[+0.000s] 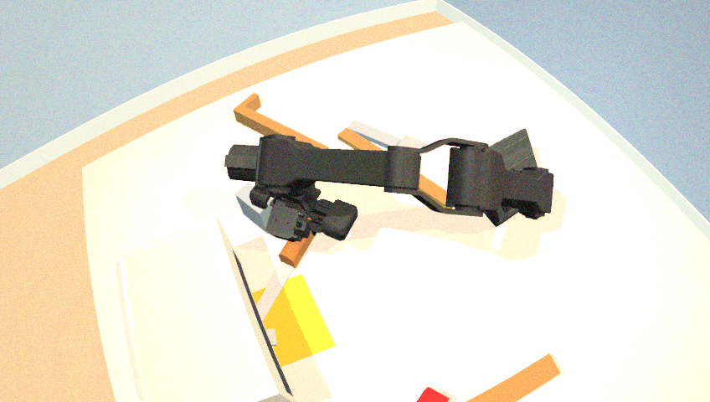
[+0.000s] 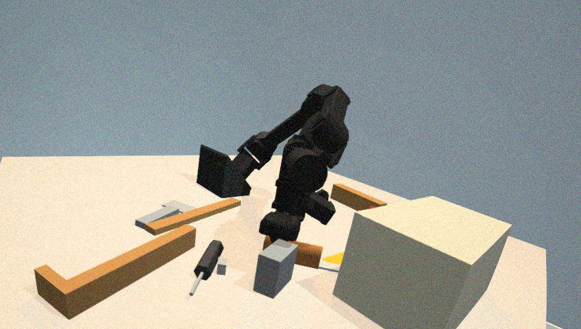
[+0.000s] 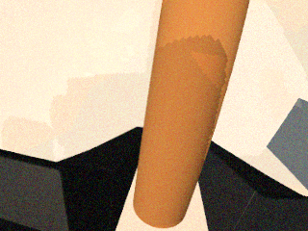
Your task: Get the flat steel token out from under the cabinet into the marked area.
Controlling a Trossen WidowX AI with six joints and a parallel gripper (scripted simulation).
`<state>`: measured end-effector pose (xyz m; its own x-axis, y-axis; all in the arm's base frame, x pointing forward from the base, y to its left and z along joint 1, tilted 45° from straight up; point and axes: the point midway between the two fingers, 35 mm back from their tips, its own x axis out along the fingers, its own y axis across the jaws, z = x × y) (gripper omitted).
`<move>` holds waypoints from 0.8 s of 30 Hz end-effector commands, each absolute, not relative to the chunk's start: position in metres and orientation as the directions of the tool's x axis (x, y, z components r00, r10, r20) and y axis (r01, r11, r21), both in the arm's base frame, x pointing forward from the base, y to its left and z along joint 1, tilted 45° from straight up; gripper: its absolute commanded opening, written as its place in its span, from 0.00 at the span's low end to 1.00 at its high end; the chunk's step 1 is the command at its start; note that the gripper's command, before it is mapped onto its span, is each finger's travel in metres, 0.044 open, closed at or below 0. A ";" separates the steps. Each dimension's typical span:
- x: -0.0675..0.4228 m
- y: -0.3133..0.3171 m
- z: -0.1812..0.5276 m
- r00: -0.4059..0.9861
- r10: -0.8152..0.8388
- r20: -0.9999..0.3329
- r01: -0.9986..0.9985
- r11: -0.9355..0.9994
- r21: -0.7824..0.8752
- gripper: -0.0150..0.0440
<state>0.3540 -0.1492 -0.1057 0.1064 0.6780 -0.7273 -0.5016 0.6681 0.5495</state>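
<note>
My gripper point(image 1: 311, 224) point(image 2: 281, 236) point(image 3: 169, 139) is shut on an orange round rod point(image 1: 294, 251) point(image 2: 305, 253) point(image 3: 192, 90) and holds it low over the table, pointing at the cabinet. A thin pale strip point(image 1: 271, 293) runs on from the rod's end onto the yellow marked area point(image 1: 299, 318) point(image 2: 334, 257) in front of the cream cabinet point(image 1: 169, 308) point(image 2: 408, 264). A small grey piece point(image 1: 271, 337) shows at the cabinet's foot; I cannot tell whether it is the token. The space under the cabinet is hidden.
A grey block point(image 2: 275, 266) point(image 3: 292, 141) stands just left of the rod. An L-shaped orange bar point(image 1: 249, 111) point(image 2: 109, 269), an orange plank point(image 2: 191, 216), a grey flat piece point(image 2: 163, 212) and a black screwdriver point(image 2: 207, 258) lie further left. Another orange bar point(image 1: 517, 381) lies at the right.
</note>
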 end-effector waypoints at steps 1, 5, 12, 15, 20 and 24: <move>0.353 -0.146 -0.104 0.108 0.681 -0.724 -0.501 0.667 0.552 0.25; 0.352 -0.144 -0.102 0.108 0.681 -0.724 -0.501 0.666 0.552 0.25; 0.348 -0.139 -0.099 0.108 0.682 -0.724 -0.500 0.666 0.553 0.25; 0.347 -0.137 -0.097 0.108 0.682 -0.724 -0.500 0.666 0.553 0.25; 0.344 -0.134 -0.095 0.108 0.682 -0.723 -0.500 0.666 0.553 0.25; 0.342 -0.131 -0.092 0.108 0.682 -0.723 -0.500 0.666 0.554 0.25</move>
<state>0.3437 -0.1342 -0.0939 0.1070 0.6772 -0.7279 -0.5009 0.6692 0.5489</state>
